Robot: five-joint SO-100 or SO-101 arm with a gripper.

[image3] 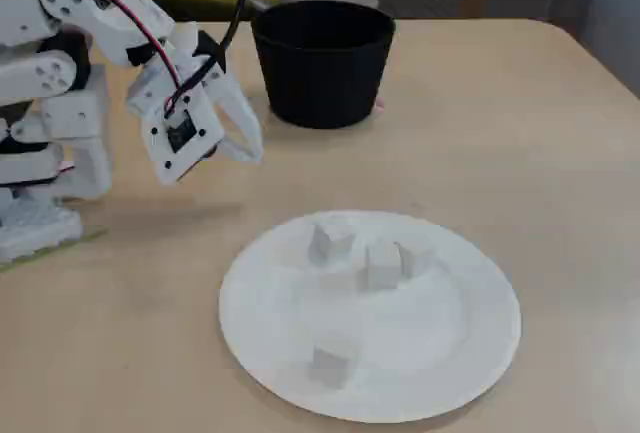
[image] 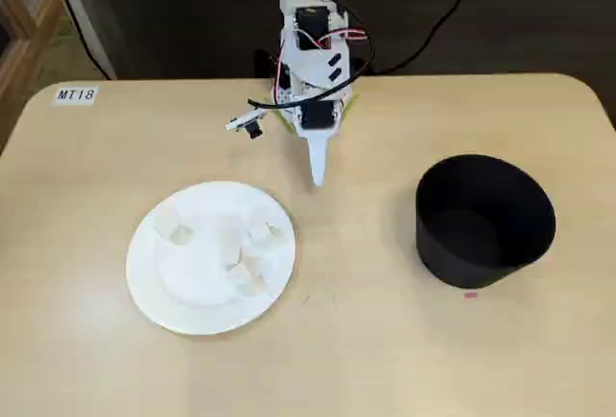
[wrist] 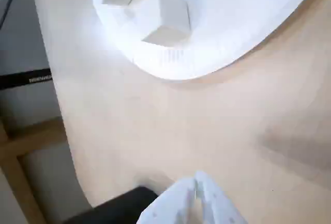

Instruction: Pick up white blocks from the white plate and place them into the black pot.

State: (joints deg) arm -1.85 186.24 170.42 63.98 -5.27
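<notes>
Tan table (image: 385,359) holds everything; my gripper (wrist: 195,190), jaws together and empty, waits just beside the white plate (image: 154,292) near the frame's middle.

Light wood table (image: 115,359); white "MT18" label (image: 75,94) in its far-left corner; small pink mark (image: 471,294); black cables (image: 452,8) behind.

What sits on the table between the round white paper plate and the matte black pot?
Nothing: in a fixed view, only bare tan tabletop separates the round white paper plate from the matte black pot.
</notes>
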